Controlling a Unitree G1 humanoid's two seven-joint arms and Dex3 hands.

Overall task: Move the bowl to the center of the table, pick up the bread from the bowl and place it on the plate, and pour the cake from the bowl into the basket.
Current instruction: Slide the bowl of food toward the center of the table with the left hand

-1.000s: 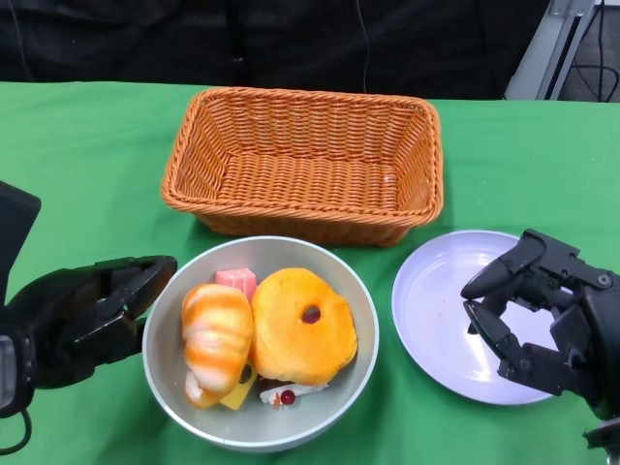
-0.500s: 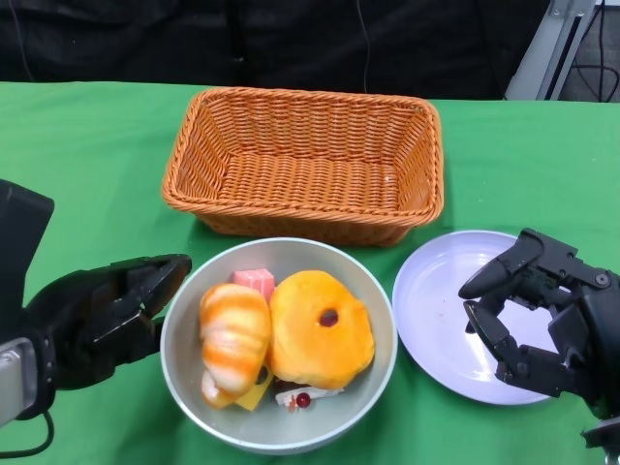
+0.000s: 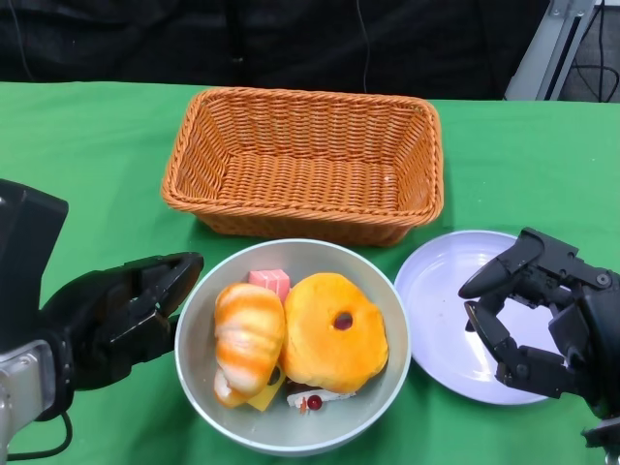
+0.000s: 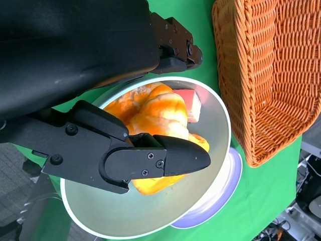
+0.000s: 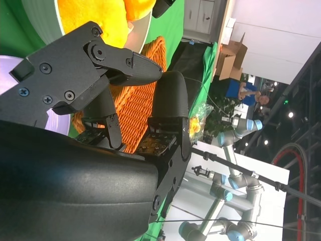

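Observation:
The grey metal bowl (image 3: pixel 320 258) stands on the green cloth just in front of the basket, its right rim against the plate. In it lie a striped croissant-like bread (image 3: pixel 249 334), a round orange bun (image 3: pixel 334 334), a pink cake cube (image 3: pixel 270 282) and a cherry-topped cake slice (image 3: pixel 312 398). My left hand (image 3: pixel 116 315) touches the bowl's left rim with its fingers stretched out and holds nothing. In the left wrist view, one finger (image 4: pixel 150 158) reaches across the bowl (image 4: pixel 130 221). My right hand (image 3: pixel 542 310) hovers over the lilac plate (image 3: pixel 436 310), fingers closed and empty.
An empty orange wicker basket (image 3: pixel 291 221) sits behind the bowl, close to its far rim. The table's far edge borders a dark backdrop. In the right wrist view the basket (image 5: pixel 145 100) and the bowl (image 5: pixel 40 20) lie beyond my right hand (image 5: pixel 100 75).
The bowl has slid to the right across the cloth, with my left hand following against its left rim. The right hand has stayed over the plate.

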